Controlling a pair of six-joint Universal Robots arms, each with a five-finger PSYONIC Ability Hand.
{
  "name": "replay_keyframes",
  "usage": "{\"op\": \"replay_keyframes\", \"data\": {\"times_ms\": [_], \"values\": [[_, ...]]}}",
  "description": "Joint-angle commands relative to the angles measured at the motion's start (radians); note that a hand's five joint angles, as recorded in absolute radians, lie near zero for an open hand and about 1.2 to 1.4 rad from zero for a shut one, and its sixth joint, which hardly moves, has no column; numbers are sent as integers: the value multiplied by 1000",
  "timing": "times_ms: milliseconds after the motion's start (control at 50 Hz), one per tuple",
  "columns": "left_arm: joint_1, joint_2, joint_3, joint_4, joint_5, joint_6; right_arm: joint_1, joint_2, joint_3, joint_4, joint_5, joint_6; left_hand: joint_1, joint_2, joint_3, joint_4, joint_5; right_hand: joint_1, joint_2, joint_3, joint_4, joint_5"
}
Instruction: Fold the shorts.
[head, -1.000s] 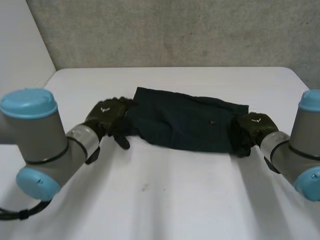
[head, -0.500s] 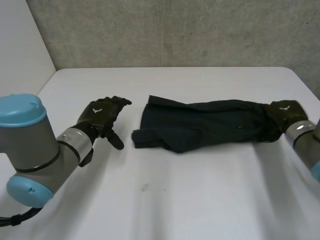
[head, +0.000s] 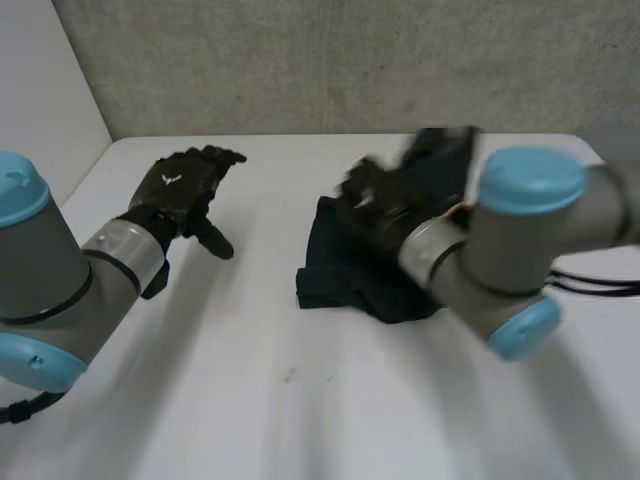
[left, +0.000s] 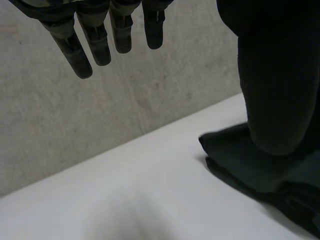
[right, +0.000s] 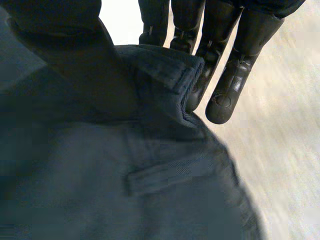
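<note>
The dark shorts (head: 345, 275) lie bunched and doubled over in the middle of the white table (head: 300, 400). My right arm has swung across above them, and my right hand (head: 385, 200) holds one end of the shorts lifted over the rest. In the right wrist view the thumb and the fingers (right: 235, 65) pinch the waistband edge of the shorts (right: 125, 190). My left hand (head: 180, 190) hovers to the left of the shorts, apart from them, with fingers straight and nothing in it. The left wrist view has its straight fingers (left: 95, 40) in the air and the folded shorts (left: 240, 160) beyond them.
A grey wall (head: 330, 60) runs behind the table's far edge. The table's left edge (head: 95, 165) is close to my left hand. Bare white tabletop stretches in front of the shorts towards me.
My right hand closed on the right end of the shorts and carried it leftwards over the rest. My left hand let go of the left end and drew away to the far left.
</note>
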Motion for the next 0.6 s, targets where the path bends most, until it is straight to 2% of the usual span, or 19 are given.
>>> {"op": "replay_keyframes", "data": {"times_ms": [20, 60, 80, 100, 120, 200, 220, 280, 300, 340, 380, 500, 600], "values": [[-10, -4, 75, 1, -3, -1, 73, 92, 28, -15, -179, 2, -13, -14, -28, -19, -36, 138, -54, -78, -75, -2], [-11, -4, 90, 1, -4, -1, 72, 82, 25, -21, -179, 19, -13, -14, -28, -20, -36, -349, -541, -565, -562, -489], [-14, -7, 110, 1, -4, -4, 73, 68, 19, -21, -169, 41, -13, -14, -28, -20, -36, -680, -872, -896, -893, -820], [-16, -11, 121, -1, -6, -6, 72, 57, 17, -21, -161, 58, -10, -11, -25, -17, -33, -794, -986, -1010, -1006, -934], [-19, -14, 132, -1, -6, -7, 67, 45, 17, -21, -152, 82, -10, -11, -25, -17, -33, -805, -997, -1021, -1018, -945], [-37, -41, 211, -2, -15, -10, 29, -39, 18, -21, -101, 341, -7, -8, -22, -14, -30, -805, -997, -1021, -1018, -945], [-44, -56, 231, -4, -18, -12, 5, -91, 25, -22, -81, 484, -4, -5, -19, -11, -27, -805, -997, -1021, -1018, -945], [-93, -124, 328, -19, -32, -19, -35, -154, 26, -22, -46, 697, -4, -5, -19, -11, -27, -805, -997, -1021, -1018, -945], [-108, -141, 352, -27, -35, -21, -63, -165, 25, -19, -29, 814, -4, -5, -19, -11, -27, -805, -997, -1021, -1018, -945], [-154, -205, 423, -63, -41, -21, -88, -156, 23, -12, -21, 903, -1, -2, -16, -8, -24, -805, -997, -1021, -1018, -945], [-177, -253, 471, -94, -41, -21, -114, -136, 25, 1, -18, 953, -1, -2, -16, -8, -24, -805, -997, -1021, -1018, -945], [-246, -471, 659, -217, -52, -19, -147, -43, -17, 93, -3, 923, 2, 1, -13, -5, -21, -805, -997, -1021, -1018, -945], [-264, -619, 780, -281, -112, -13, -167, 72, -90, 172, 6, 914, 2, 1, -13, -5, -21, -805, -997, -1021, -1018, -945]]}}
